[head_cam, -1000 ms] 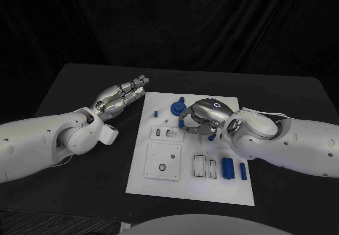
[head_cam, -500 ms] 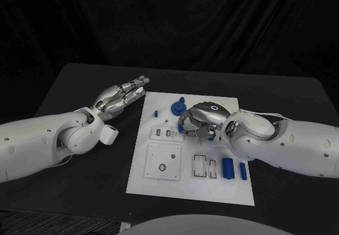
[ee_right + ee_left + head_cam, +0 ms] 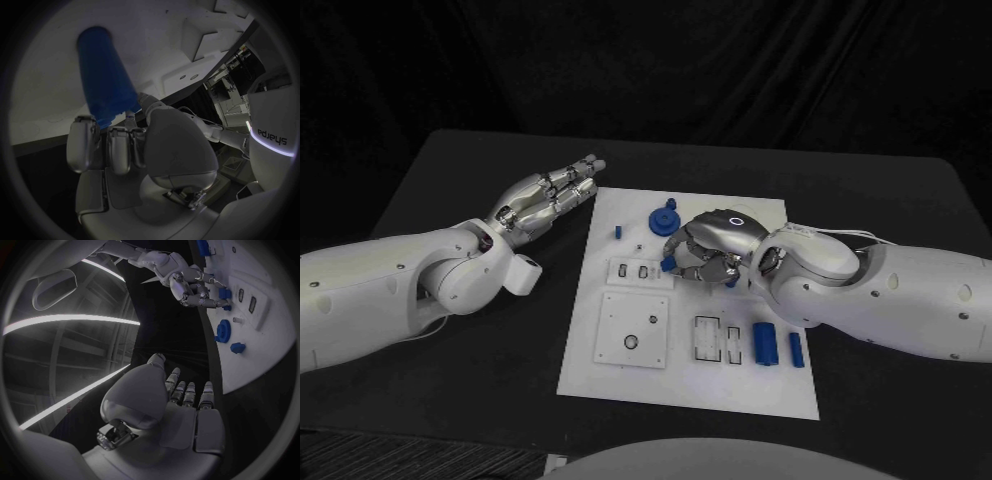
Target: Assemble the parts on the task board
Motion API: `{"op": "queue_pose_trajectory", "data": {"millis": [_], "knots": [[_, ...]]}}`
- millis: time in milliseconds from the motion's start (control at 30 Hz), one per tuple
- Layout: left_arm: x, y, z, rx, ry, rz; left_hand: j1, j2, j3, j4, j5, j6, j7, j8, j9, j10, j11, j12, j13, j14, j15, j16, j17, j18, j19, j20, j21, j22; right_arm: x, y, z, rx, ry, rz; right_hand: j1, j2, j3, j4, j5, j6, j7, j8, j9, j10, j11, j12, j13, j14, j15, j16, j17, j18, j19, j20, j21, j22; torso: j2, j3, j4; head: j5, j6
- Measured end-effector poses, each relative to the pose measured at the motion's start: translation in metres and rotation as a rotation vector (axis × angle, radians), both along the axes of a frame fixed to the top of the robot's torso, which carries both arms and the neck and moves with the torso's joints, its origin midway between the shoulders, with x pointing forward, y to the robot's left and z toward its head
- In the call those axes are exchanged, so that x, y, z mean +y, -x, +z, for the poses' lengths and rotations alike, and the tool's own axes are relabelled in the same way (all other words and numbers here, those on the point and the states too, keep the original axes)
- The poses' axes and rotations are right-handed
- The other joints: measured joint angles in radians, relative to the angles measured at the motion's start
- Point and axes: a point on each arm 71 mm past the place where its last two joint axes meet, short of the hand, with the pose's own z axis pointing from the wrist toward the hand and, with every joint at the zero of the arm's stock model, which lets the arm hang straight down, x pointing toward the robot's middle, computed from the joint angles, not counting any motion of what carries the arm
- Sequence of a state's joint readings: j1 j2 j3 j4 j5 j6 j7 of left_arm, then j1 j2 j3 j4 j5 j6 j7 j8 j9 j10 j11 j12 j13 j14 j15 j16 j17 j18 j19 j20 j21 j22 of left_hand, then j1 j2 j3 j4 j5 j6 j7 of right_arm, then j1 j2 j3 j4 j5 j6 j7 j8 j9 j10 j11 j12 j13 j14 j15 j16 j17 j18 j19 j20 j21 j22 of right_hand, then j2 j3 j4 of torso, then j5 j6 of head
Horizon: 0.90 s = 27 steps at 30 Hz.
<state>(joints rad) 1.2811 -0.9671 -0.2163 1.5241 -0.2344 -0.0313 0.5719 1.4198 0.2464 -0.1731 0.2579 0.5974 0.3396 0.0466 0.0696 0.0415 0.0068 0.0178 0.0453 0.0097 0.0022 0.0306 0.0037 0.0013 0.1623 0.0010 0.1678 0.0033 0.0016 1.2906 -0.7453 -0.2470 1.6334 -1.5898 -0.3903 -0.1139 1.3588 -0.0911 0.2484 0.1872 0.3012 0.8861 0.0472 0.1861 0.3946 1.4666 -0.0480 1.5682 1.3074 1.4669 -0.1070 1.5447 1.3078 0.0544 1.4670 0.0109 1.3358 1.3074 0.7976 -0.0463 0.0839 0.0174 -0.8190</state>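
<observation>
The white task board [image 3: 687,385] lies in the middle of the black table. My right hand [image 3: 713,246] hovers low over its upper middle, fingers curled round a blue cylinder [image 3: 103,80] that sticks out past the fingertips [image 3: 119,137] toward the board [image 3: 44,60]. A bit of this blue part [image 3: 671,263] peeks out beside the hand. My left hand [image 3: 545,198] is open with fingers stretched out, over the table just left of the board's top corner. The left wrist view looks past the left hand [image 3: 175,410] to the right hand [image 3: 187,285] across the board [image 3: 262,355].
A blue gear [image 3: 664,217] and a small blue peg [image 3: 619,232] sit near the board's top. Two blue cylinders [image 3: 764,343] lie at its lower right beside narrow slots [image 3: 710,338]. A square plate [image 3: 633,329] occupies the lower left. The gear [image 3: 223,331] and a blue block [image 3: 237,347] show near the left hand.
My right hand has sunk slightly toward the board and turned a little with the blue cylinder. The left arm has stayed still.
</observation>
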Motion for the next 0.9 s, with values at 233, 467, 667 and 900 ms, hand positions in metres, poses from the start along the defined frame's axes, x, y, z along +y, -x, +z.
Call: {"op": "queue_pose_trajectory", "data": {"millis": [233, 467, 667, 900], "knots": [[-0.0004, -0.0002, -0.0002, 0.002, 0.000, -0.002, 0.000, 0.000, 0.000, 0.000, 0.000, 0.000, 0.000, 0.000, 0.000, 0.000, 0.000, 0.000, 0.000, 0.000, 0.000, 0.000, 0.000, 0.000, 0.000, 0.000, 0.000, 0.000, 0.0001, 0.0004, -0.0020, 0.011, 0.012, 0.003, -0.017, -0.017, -0.010, -0.006, -0.111, -0.040, -0.004, -0.038, -0.028, 0.000, 0.000, 0.000, 0.000, 0.000, 0.000, -0.003, 0.000, 0.000, 0.000, 0.000, -0.004, 0.000, 0.000, 0.0000, 0.0000, 0.000, -0.004], [-0.0001, -0.0006, -0.0004, 0.003, -0.001, -0.002, 0.000, 0.000, 0.000, 0.000, 0.000, 0.000, 0.000, 0.000, 0.000, 0.000, 0.000, 0.000, 0.000, 0.000, 0.000, 0.000, 0.000, 0.000, 0.000, 0.000, 0.000, 0.000, -0.0001, 0.0002, -0.0025, 0.016, 0.018, 0.003, -0.023, -0.021, -0.022, 0.000, -0.149, -0.043, -0.008, -0.040, -0.035, 0.000, 0.000, 0.000, 0.000, 0.000, 0.000, -0.003, 0.000, 0.000, 0.000, 0.000, -0.004, 0.000, -0.001, -0.0001, 0.0008, -0.001, -0.007], [-0.0003, -0.0009, -0.0005, 0.003, -0.002, -0.002, 0.000, 0.000, 0.000, 0.000, 0.000, 0.000, 0.000, 0.000, 0.000, 0.000, 0.000, 0.000, 0.000, 0.000, 0.000, 0.000, 0.000, 0.000, 0.000, 0.000, 0.000, 0.000, -0.0004, -0.0002, -0.0024, 0.014, 0.016, 0.003, -0.008, 0.002, -0.015, -0.013, -0.095, 0.016, -0.017, -0.020, -0.034, 0.000, 0.000, 0.000, 0.000, 0.000, 0.000, -0.003, 0.000, 0.000, 0.000, 0.000, -0.004, 0.000, -0.001, -0.0003, 0.0010, -0.002, -0.008], [-0.0005, -0.0012, -0.0007, 0.004, -0.002, -0.003, 0.000, 0.000, 0.000, 0.000, 0.000, 0.000, 0.000, 0.000, 0.000, 0.000, 0.000, 0.000, 0.000, 0.000, 0.000, 0.000, 0.000, 0.000, 0.000, 0.000, 0.000, 0.000, -0.0012, -0.0008, -0.0022, 0.010, 0.013, 0.002, -0.006, 0.004, -0.020, -0.013, -0.113, 0.013, -0.014, -0.022, -0.036, 0.000, 0.000, 0.000, 0.000, 0.000, 0.000, -0.003, 0.000, 0.000, 0.000, 0.000, -0.004, 0.001, 0.000, -0.0003, 0.0010, 0.000, -0.007]]}}
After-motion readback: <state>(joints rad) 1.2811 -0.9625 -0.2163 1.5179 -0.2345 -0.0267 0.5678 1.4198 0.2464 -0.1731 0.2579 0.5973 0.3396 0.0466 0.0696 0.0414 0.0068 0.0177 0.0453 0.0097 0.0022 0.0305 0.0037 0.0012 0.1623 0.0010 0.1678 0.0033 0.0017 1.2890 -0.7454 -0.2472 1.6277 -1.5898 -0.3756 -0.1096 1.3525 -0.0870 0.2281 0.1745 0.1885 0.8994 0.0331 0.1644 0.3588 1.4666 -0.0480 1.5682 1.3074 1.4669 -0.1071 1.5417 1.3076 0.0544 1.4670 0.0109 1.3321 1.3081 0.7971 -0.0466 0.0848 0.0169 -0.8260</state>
